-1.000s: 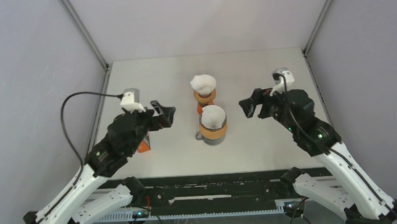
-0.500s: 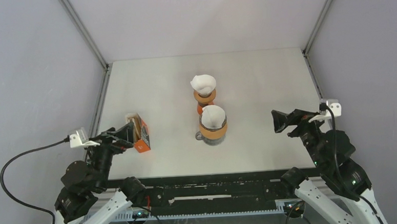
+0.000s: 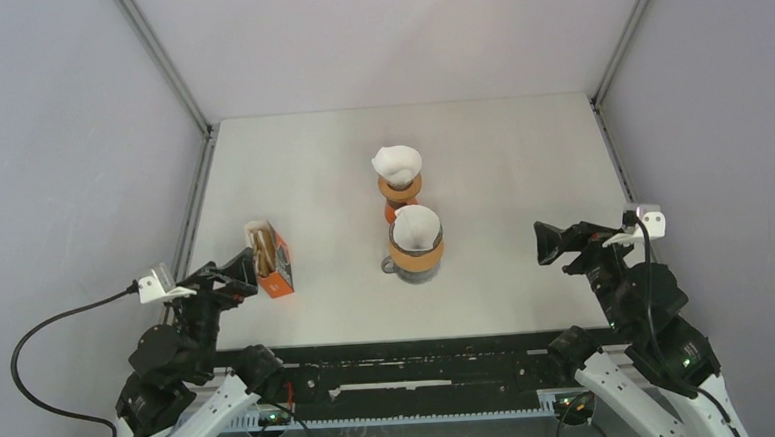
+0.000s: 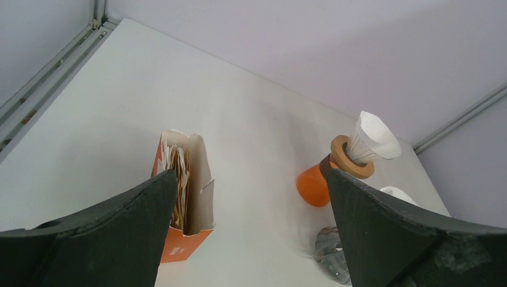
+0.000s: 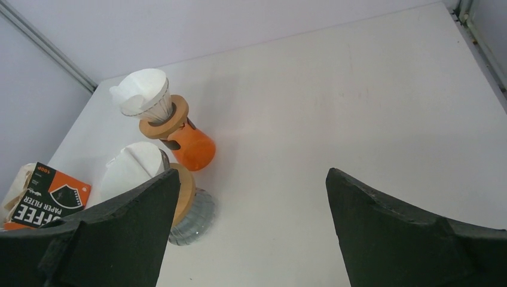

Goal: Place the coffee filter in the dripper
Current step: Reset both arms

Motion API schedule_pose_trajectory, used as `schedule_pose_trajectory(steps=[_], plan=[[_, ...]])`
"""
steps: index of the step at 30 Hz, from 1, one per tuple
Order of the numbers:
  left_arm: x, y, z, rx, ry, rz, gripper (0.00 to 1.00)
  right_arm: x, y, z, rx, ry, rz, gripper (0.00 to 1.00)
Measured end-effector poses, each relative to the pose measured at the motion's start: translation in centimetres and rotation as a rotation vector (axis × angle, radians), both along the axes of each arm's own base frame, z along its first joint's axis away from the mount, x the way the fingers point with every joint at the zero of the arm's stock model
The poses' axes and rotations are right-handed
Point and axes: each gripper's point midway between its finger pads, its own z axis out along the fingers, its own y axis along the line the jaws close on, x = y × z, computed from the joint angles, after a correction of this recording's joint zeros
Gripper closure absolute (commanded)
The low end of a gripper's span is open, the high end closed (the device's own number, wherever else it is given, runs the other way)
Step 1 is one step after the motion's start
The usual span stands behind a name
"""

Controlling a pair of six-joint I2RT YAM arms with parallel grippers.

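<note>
Grey walls enclose a white table [image 3: 511,172] on three sides. In both wrist views the near dripper [image 3: 416,252] is partly hidden behind one finger. Left gripper [image 3: 234,275] and right gripper [image 3: 547,242] are recorded with jaws spread wide, nothing held or touched. A coffee filter [image 3: 415,226] is seated in the near dripper, ahead of and between both jaws; a second filter [image 3: 397,162] is seated in the orange dripper [image 3: 400,190] beyond. A filter box [image 3: 271,257] is noted just beside the left jaws. Bare table is seen ahead of the right jaws.

White paper filter [image 5: 143,92]; glossy orange dripper [image 5: 196,150]; wooden collar [image 5: 179,113]; matt table [image 3: 511,172]; cardboard box [image 5: 51,200].
</note>
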Motion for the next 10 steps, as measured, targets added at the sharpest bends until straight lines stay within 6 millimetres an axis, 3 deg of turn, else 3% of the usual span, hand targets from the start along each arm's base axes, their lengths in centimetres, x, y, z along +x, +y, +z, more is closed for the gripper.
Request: schedule_pose_trajectory(steps=[10], plan=[[-0.01, 0.22, -0.29, 0.009, 0.01, 0.011, 0.0, -0.01, -0.19, 0.05, -0.003, -0.003, -0.008, 0.0]])
